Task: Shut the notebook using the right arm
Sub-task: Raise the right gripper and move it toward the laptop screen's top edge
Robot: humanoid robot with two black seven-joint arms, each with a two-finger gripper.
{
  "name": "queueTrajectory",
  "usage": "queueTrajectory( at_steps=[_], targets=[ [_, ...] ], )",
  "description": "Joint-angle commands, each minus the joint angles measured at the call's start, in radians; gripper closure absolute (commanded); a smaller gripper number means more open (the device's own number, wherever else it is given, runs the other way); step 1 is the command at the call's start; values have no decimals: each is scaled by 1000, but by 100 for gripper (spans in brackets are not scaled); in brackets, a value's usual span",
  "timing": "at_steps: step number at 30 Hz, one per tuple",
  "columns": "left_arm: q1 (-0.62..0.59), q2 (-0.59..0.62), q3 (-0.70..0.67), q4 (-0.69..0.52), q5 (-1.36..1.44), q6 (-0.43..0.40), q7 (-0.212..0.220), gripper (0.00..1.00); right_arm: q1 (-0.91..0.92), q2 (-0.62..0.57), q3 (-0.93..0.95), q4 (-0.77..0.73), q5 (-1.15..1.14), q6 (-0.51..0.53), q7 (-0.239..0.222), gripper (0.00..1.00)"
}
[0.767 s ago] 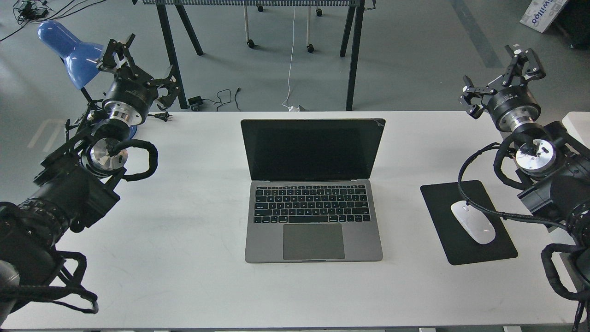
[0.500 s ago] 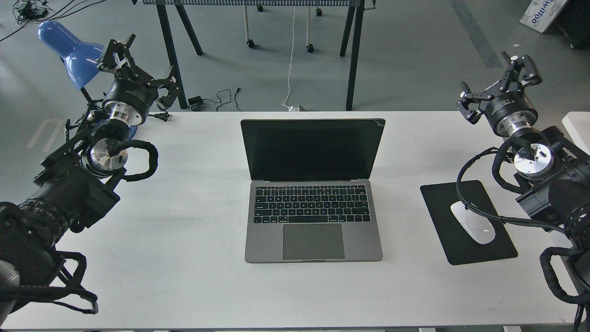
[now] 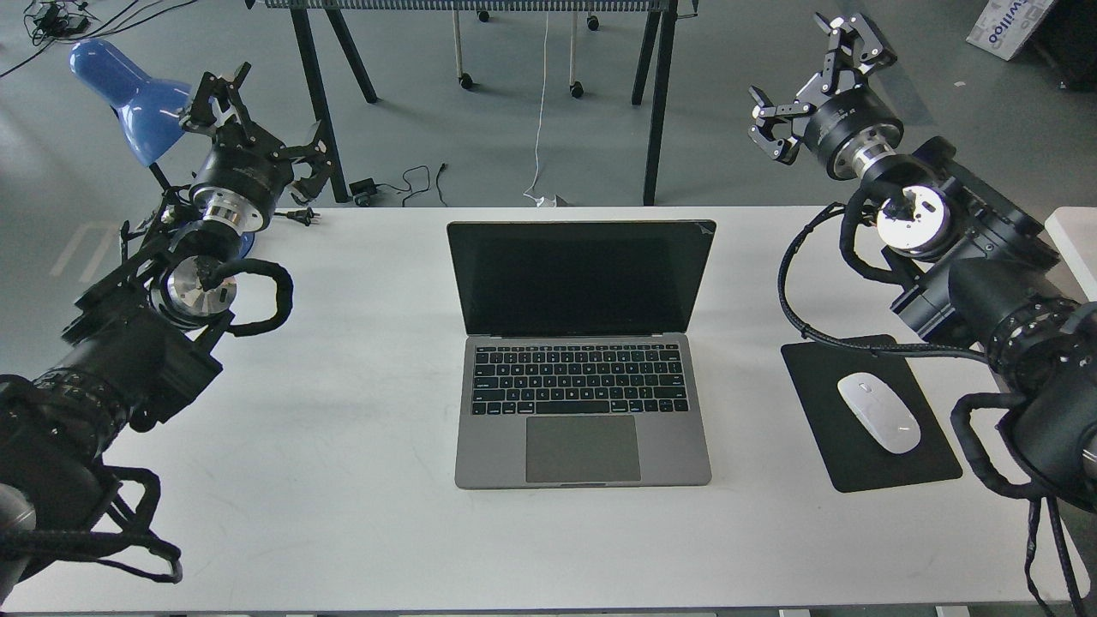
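Note:
The notebook (image 3: 583, 351) is a space-grey laptop at the middle of the white table (image 3: 343, 411), lid open and upright, black screen facing me. My right gripper (image 3: 814, 81) is open and empty, raised past the table's far edge, up and to the right of the lid's top right corner. My left gripper (image 3: 257, 120) is open and empty at the far left, near the table's back edge.
A black mouse pad (image 3: 866, 420) with a white mouse (image 3: 878, 413) lies right of the laptop, under my right arm. A blue desk lamp (image 3: 128, 90) stands behind the left gripper. Black table legs (image 3: 656, 103) and cables are on the floor behind.

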Motion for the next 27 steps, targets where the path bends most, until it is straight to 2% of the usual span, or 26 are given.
queueTrajectory(
  at_steps=[1,19,24,27],
  targets=[
    [1,-1,0,-2,2,0,1,0,22,59,-33,2,0,0,-2,0],
    [1,-1,2,-2,2,0,1,0,-21,69,-88,11,-15,0,-96,0],
    [1,-1,2,-2,2,0,1,0,-31,65,-88,120,-41,0,-96,0],
    [1,-1,2,-2,2,0,1,0,-35,-6,-88,242,-43,0,-96,0]
  ],
)
